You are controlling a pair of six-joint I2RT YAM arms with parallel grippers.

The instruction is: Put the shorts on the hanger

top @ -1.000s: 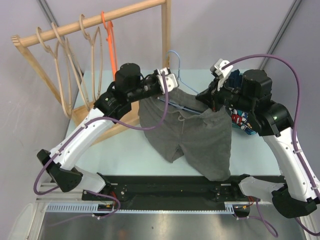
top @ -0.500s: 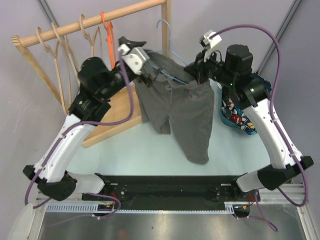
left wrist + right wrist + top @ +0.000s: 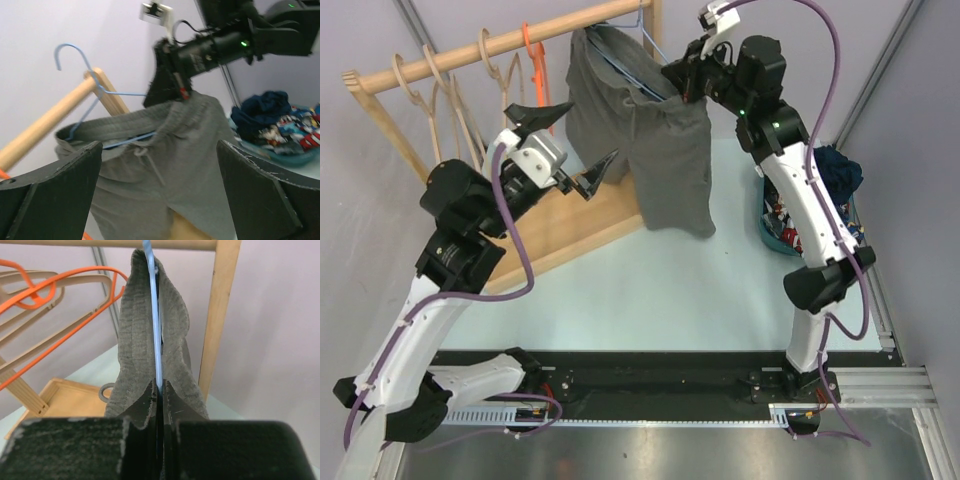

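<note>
Up by the right end of the wooden rail the shorts hang off the table, draped over the thin light-blue hanger, waistband uppermost and both legs dangling straight down. The drawstring hangs loose at the front of the waistband in the left wrist view. The right gripper is clenched at the right-hand end of the hanger; its own camera shows the fingers pressed together on the blue wire, with the grey cloth folded down either side of it. The hanger's slim hook curls up right at the rail's end, next to the upright post; from here I cannot tell whether it bears on the wood. The left gripper hangs just to the left of the shorts with its jaws spread wide and nothing between them, its fingers framing the cloth without touching it. An orange hanger sits on the rail just left of the shorts. Over on the right, a basket holds a navy garment and some colourful printed cloth.
</note>
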